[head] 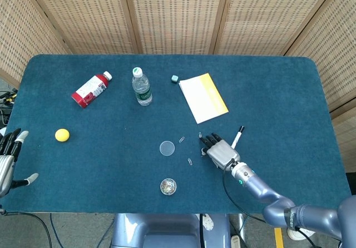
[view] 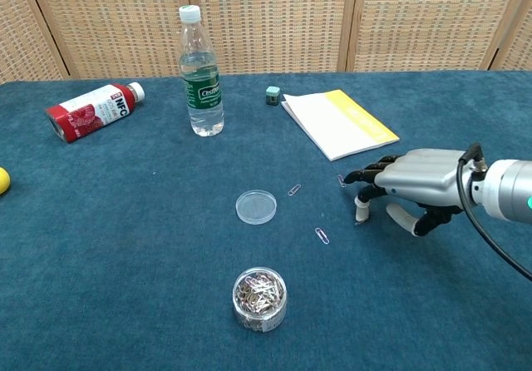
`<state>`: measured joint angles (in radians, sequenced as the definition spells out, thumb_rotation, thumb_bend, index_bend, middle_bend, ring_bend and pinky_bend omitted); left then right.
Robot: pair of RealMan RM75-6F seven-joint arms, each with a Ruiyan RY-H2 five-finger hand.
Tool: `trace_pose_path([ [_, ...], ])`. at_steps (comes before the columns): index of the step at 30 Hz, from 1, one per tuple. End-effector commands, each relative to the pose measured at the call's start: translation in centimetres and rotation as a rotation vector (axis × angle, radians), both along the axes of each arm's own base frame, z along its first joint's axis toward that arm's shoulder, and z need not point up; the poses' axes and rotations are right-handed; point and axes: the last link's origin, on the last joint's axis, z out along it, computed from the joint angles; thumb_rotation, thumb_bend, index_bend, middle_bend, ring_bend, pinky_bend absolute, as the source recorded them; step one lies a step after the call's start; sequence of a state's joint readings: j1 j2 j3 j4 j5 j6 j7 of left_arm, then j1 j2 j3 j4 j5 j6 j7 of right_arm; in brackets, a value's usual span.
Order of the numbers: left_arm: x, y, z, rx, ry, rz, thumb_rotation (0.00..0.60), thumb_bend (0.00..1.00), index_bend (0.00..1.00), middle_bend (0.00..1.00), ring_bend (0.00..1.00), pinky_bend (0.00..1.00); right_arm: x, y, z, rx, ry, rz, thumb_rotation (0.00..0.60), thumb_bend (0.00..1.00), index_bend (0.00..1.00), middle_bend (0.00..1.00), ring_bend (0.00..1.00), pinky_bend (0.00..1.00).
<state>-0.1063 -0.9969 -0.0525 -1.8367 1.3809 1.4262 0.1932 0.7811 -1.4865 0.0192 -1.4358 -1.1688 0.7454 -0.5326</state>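
My right hand point(head: 219, 150) point(view: 407, 190) hovers low over the blue table, palm down, fingers apart and bent toward the cloth, holding nothing that I can see. One loose paperclip point(view: 340, 180) lies just at its fingertips. Two more paperclips point(view: 293, 190) point(view: 321, 235) lie to its left, near a clear round lid point(head: 167, 148) point(view: 255, 206). A small open jar of paperclips point(head: 168, 186) point(view: 260, 298) stands near the front edge. A white pen with a black cap point(head: 237, 137) lies right beside the hand. My left hand point(head: 8, 159) hangs off the table's left edge, fingers spread and empty.
A white and yellow notebook point(head: 203, 97) point(view: 339, 122) lies behind the right hand. Further back stand a water bottle point(head: 141, 86) point(view: 202, 73) and a small green cube point(head: 174, 79). A red bottle point(head: 90, 89) lies on its side; a yellow ball point(head: 62, 135) sits at left.
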Motion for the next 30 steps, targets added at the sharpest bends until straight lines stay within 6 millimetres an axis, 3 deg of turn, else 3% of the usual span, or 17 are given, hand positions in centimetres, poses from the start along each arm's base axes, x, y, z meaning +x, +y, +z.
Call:
trace_pose_path([
  [1, 0.0, 0.0, 0.0, 0.000, 0.001, -0.001, 0.600, 0.00, 0.00, 0.00, 0.00, 0.00, -0.1, 0.2, 0.4, 0.000, -0.003, 0.002, 0.600, 0.78, 0.41, 0.00, 0.00, 0.00],
  [3, 0.1, 0.0, 0.0, -0.001, 0.001, -0.002, 0.600, 0.00, 0.00, 0.00, 0.00, 0.00, 0.0, 0.3, 0.8, -0.006, -0.018, 0.008, 0.600, 0.77, 0.42, 0.00, 0.00, 0.00],
  [5, 0.1, -0.1, -0.1, -0.001, 0.002, -0.003, 0.600, 0.00, 0.00, 0.00, 0.00, 0.00, 0.5, 0.2, 1.2, -0.032, -0.066, 0.012, 0.600, 0.65, 0.42, 0.00, 0.00, 0.00],
  [7, 0.1, -0.1, -0.1, 0.001, 0.002, -0.004, 0.600, 0.00, 0.00, 0.00, 0.00, 0.00, 1.0, -0.1, 1.4, -0.070, -0.139, -0.002, 0.600, 0.46, 0.41, 0.00, 0.00, 0.00],
  [11, 0.1, -0.1, -0.1, 0.001, 0.003, -0.004, 0.600, 0.00, 0.00, 0.00, 0.00, 0.00, 1.2, -0.6, 1.0, -0.089, -0.192, -0.020, 0.600, 0.24, 0.41, 0.00, 0.00, 0.00],
  [30, -0.1, 0.1, -0.1, 0.001, 0.004, 0.008, 0.600, 0.00, 0.00, 0.00, 0.00, 0.00, 1.1, -1.2, -1.0, -0.076, -0.192, 0.002, 0.600, 0.23, 0.44, 0.00, 0.00, 0.00],
])
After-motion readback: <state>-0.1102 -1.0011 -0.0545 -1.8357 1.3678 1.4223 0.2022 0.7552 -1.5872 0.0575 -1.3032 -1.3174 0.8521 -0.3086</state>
